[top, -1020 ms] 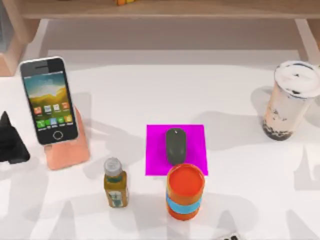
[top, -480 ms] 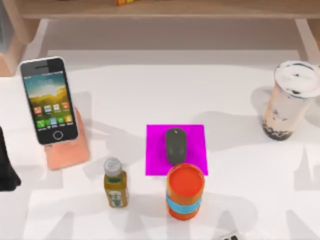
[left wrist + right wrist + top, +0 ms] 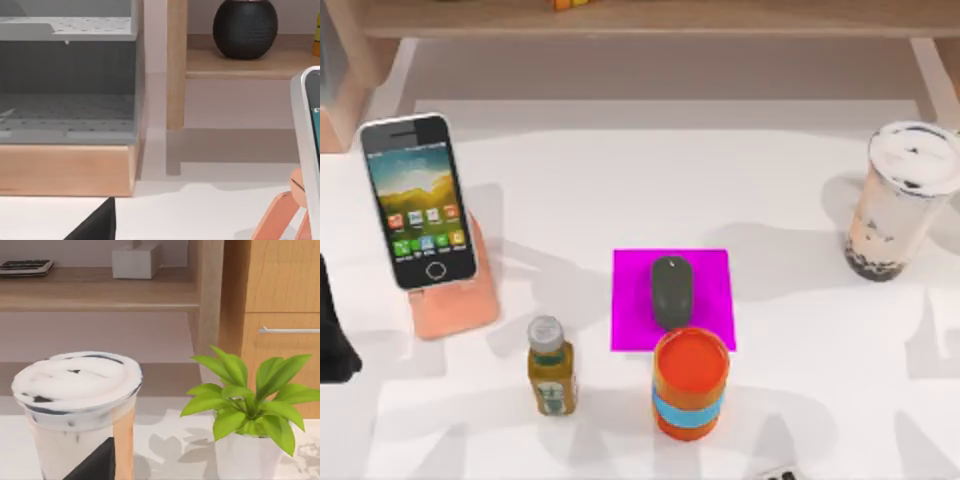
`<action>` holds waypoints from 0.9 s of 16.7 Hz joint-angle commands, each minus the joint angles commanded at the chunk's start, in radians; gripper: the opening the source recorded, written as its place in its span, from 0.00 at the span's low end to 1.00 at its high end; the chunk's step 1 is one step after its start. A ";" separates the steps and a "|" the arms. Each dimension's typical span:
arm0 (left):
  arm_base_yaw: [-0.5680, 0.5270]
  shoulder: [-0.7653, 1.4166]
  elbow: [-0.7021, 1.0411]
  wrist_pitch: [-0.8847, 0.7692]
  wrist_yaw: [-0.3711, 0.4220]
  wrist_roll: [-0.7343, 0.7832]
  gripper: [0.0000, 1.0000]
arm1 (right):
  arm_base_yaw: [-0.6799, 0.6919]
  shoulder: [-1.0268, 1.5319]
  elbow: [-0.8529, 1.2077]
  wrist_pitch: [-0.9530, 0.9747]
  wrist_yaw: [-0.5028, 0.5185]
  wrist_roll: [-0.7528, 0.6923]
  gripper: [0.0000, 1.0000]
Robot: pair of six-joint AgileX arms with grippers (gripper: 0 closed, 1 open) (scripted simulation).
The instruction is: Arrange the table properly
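sitting at the left edge of the top view, beside the phone (image 3: 417, 203) on its orange stand (image 3: 455, 300), is the left pincer (image 3: 332, 335); whether it is open or holding anything cannot be told. the white bench (image 3: 620, 180) is spreading across the frame, carrying a magenta mat (image 3: 705, 270) at centre with a mouse (image 3: 671, 290) lying on it, an orange can (image 3: 690, 383) touching the mat's lower edge, a bottle (image 3: 550, 366) just left of it, and a cup (image 3: 903, 200) at the right.
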 joint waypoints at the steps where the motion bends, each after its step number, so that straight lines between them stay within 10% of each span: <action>1: 0.000 0.000 0.000 0.000 0.000 0.000 1.00 | 0.008 0.042 -0.007 0.038 0.002 0.003 1.00; 15: 0.000 0.000 0.000 0.000 0.000 0.000 1.00 | 0.290 1.386 0.052 1.038 0.187 0.080 1.00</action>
